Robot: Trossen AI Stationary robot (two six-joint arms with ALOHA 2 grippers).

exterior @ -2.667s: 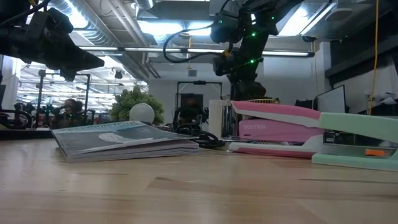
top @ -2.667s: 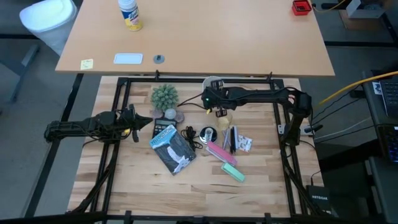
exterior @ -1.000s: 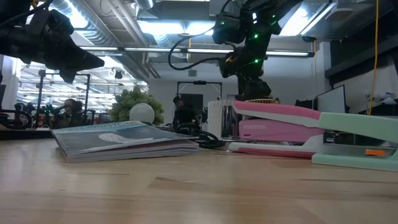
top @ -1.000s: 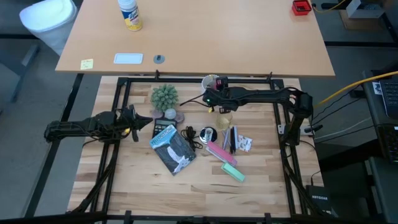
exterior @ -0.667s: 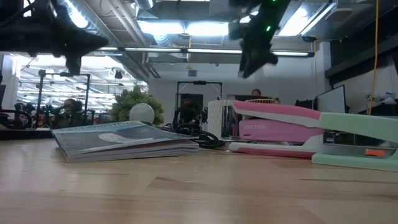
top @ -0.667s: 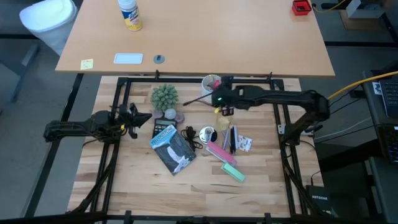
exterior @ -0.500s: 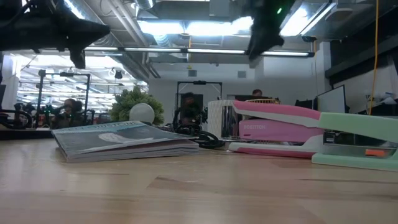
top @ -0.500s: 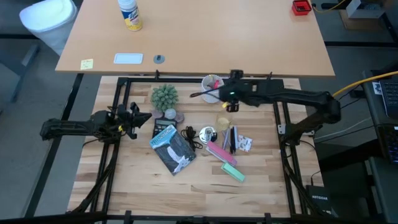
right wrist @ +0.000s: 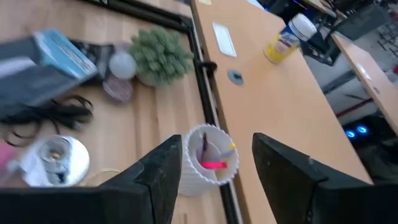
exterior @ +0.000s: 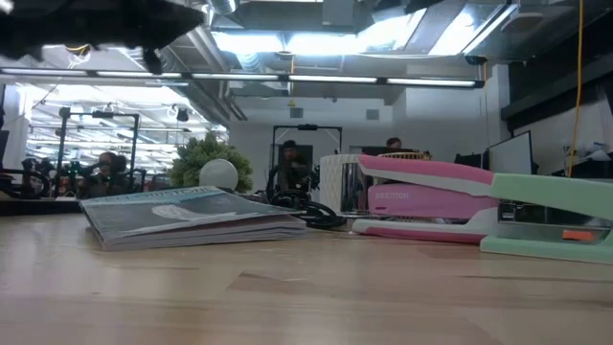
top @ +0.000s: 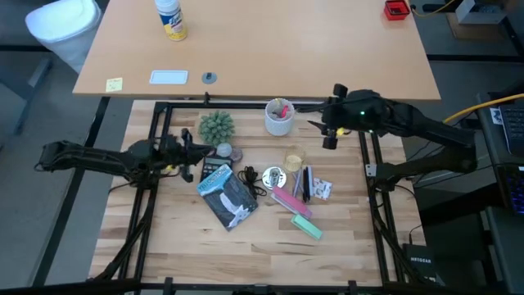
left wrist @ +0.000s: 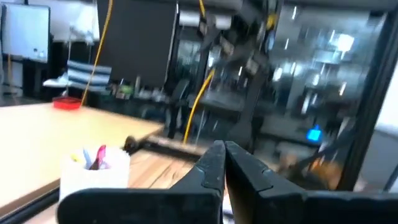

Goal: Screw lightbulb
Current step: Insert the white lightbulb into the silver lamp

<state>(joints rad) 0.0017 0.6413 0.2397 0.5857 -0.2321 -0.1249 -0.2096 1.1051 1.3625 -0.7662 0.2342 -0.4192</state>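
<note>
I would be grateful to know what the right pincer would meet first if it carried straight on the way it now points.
Most likely the white cup: in the right wrist view it sits directly between the open right pincer's fingers, and from above the pincer faces it across bare table. Its height relative to the cup is unclear, so it might pass over.

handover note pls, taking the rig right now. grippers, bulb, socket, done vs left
Left gripper: shut, empty, raised beside the small green plant.
Right gripper: open, empty, raised at the far right of the table, near the white ribbed cup.
Small round silvery-white lightbulb: lying loose beside the plant, touched by neither gripper.
Round white socket base with black cord: mid-table, next to the blue-grey booklet.
Done: nothing visible; bulb and socket are apart.
Left: grasp the bulb, carry it to the socket, screw it in.
</note>
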